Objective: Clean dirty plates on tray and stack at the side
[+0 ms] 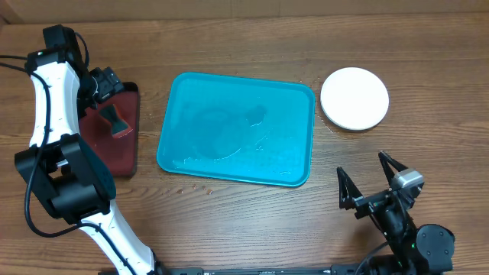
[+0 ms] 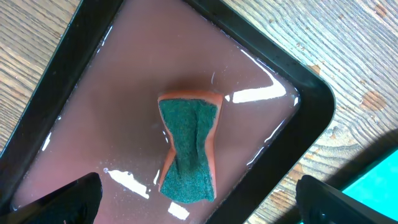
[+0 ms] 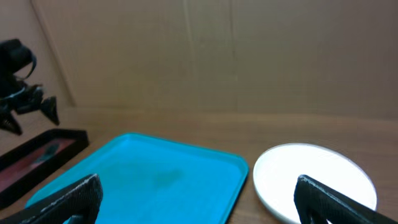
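Resting ahead of the parted right end effector [image 1: 361,163], white plate [image 1: 354,98], perhaps a stack, left end effector [image 2: 199,202] spread above sponge [image 2: 186,149].

Setting: robotics test bench, lab-type, not domestic. Evidence: wood-grain laminate tabletop [image 1: 244,229]; plain brown cardboard panels [image 3: 199,56] walling the far side; white-and-black jointed robot arm [image 1: 47,92], upper left; black robot arm [image 1: 397,218], lower right; large turquoise-blue rectangular plastic tray [image 1: 229,122] staged mid-frame.

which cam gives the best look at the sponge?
Left wrist: the sponge fills the centre, green face up, in the wet dark red tray. Overhead shows it small; right wrist doesn't resolve it.
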Available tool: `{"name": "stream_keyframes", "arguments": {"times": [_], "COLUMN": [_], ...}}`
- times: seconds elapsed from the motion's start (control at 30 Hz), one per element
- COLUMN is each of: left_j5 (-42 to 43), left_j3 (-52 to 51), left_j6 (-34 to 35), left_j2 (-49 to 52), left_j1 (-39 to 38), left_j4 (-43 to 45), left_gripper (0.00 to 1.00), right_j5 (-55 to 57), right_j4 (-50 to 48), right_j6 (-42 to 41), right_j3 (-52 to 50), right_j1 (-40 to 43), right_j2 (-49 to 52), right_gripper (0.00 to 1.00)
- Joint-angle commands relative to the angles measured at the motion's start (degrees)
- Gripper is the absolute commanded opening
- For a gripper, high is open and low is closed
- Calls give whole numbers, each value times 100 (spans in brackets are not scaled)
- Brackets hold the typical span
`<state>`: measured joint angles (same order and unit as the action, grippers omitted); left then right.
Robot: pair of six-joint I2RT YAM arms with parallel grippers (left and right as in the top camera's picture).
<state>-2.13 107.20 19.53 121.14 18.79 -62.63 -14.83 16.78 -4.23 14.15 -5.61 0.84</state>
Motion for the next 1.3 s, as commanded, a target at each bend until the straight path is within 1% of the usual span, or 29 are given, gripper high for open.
{"name": "stream_keyframes", "arguments": {"times": [0.0,0.3,0.5,0.7,1.27], "left_j5": [11,11,11,11,11], "left_j3": [107,107,107,107,107], "left_j6": [-24,-24,-22,-24,-24], "left_j2": [-116,-116,-116,-116,-116], "left_j1": [-4,-4,-4,-4,-4], "left_j4": [-13,-13,-13,-13,-13], "left_gripper": [100,100,100,100,100], "right_j5": [273,348,850,975,1027], "right_j4": [-442,-2190,-2142,-1215,-1233], "right_j6": [20,20,20,17,15], "right_j3": [-321,-1349,-1370,-1370,-1368], "right_j1": [61,280,280,280,278], "right_j2": [-68,-68,-68,-68,-68], "right_gripper": [100,100,100,100,100]}}
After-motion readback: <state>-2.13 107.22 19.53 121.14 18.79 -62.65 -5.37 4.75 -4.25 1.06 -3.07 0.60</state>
